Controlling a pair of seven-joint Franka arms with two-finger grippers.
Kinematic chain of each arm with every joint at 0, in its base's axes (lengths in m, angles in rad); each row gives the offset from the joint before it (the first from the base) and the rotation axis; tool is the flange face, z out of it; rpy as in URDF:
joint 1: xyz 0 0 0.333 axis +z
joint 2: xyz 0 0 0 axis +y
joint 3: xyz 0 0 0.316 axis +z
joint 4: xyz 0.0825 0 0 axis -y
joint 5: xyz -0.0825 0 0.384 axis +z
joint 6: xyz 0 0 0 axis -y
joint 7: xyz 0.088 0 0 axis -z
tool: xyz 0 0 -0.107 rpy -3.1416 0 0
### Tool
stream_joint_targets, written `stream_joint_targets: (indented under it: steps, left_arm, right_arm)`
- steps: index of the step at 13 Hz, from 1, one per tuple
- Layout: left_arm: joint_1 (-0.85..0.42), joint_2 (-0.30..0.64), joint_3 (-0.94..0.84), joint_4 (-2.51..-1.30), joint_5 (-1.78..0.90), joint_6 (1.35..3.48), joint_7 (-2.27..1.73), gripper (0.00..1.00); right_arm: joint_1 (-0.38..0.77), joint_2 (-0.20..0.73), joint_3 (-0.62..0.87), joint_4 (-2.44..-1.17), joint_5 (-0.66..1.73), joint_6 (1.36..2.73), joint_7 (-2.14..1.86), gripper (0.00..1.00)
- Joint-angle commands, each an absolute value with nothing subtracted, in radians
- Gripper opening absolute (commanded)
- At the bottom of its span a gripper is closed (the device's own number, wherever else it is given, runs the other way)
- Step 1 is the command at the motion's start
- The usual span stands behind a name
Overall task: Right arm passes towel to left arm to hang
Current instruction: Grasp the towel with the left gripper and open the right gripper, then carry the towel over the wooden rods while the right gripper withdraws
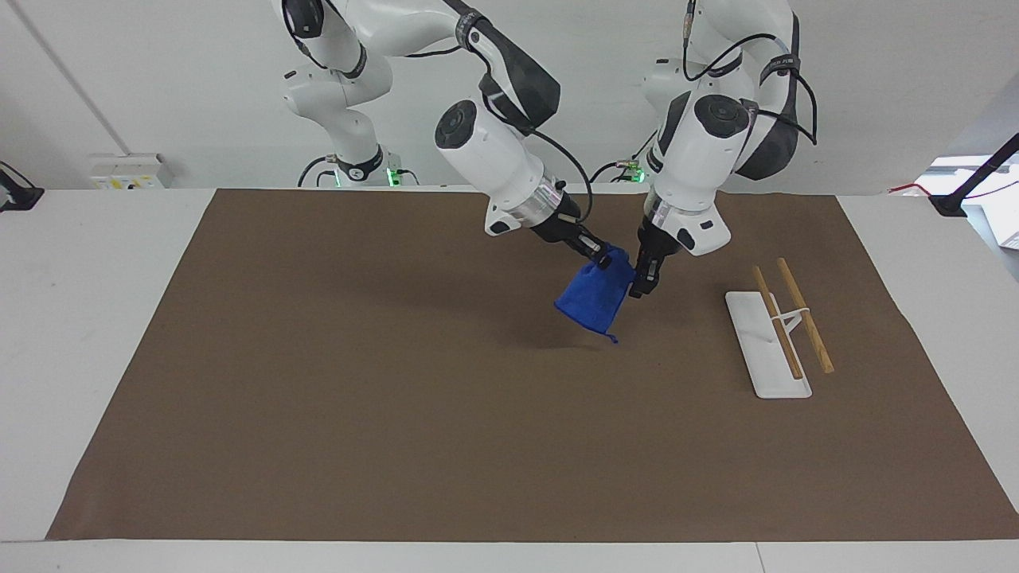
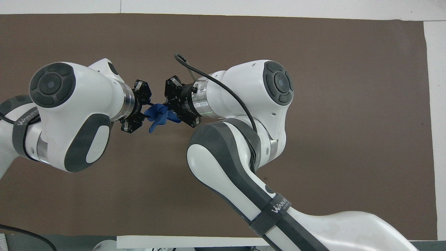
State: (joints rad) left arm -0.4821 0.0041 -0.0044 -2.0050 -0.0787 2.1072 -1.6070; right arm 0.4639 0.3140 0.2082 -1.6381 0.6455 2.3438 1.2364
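- Towel rack (image 1: pixel 776 334): on the brown mat (image 1: pixel 318 398) toward the left arm's end.
- Towel (image 1: pixel 595 297): hangs above the mat, beside the rack.
- Right gripper (image 1: pixel 595 251): fingers pinch the towel's top edge.
- Left gripper (image 1: pixel 642 285): at the towel's rack-side corner; cannot tell whether it grips.

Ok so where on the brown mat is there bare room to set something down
Bare mat runs along the edge farthest from the robots and fills the right arm's end. It is crowded mid-table, where the right gripper holds the towel up with the left gripper at it. The hanging rack takes the left arm's end.
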Motion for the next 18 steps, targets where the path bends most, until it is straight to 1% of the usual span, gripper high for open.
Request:
stream_joint_targets:
  steps: [1,7,8,9,10,12,14,16,17,18]
  left_arm:
    - [-0.495,-0.015,0.009,-2.031,-0.087,2.129,-1.612,0.0]
    - [-0.491,-0.015,0.009,-2.029,-0.087,2.129,-1.611,0.0]
    - [-0.489,-0.014,0.011,-2.023,-0.087,2.129,-1.606,0.0]
    - [-0.486,-0.012,0.011,-2.02,-0.087,2.129,-1.586,0.0]
    - [-0.485,-0.011,0.011,-2.017,-0.086,2.128,-1.566,0.0]
    - [-0.485,0.006,0.014,-1.97,-0.084,2.111,-1.555,0.0]
    - [-0.466,0.006,0.02,-1.875,-0.075,2.05,-1.552,0.0]
    - [-0.413,0.005,0.021,-1.772,-0.071,1.952,-1.476,0.0]
    - [-0.376,0.005,0.021,-1.728,-0.069,1.901,-1.418,0.0]
    - [-0.332,0.002,0.023,-1.709,-0.068,1.881,-1.357,0.0]
  right_arm:
    - [0.466,0.319,0.207,-1.635,0.658,2.361,1.247,0.0]
    - [0.466,0.319,0.207,-1.635,0.658,2.361,1.247,0.02]
    - [0.466,0.319,0.207,-1.635,0.658,2.361,1.243,0.18]
    - [0.466,0.319,0.207,-1.635,0.644,2.359,1.232,0.65]
    - [0.466,0.318,0.206,-1.635,0.629,2.358,1.206,1.0]
    - [0.456,0.318,0.204,-1.635,0.502,2.353,1.116,1.0]
    - [0.402,0.316,0.199,-1.635,0.299,2.31,0.993,1.0]
    - [0.312,0.305,0.201,-1.634,0.127,2.214,0.794,1.0]
    - [0.249,0.286,0.199,-1.631,0.067,2.128,0.667,1.0]
    - [0.189,0.266,0.199,-1.626,0.023,2.061,0.567,1.0]
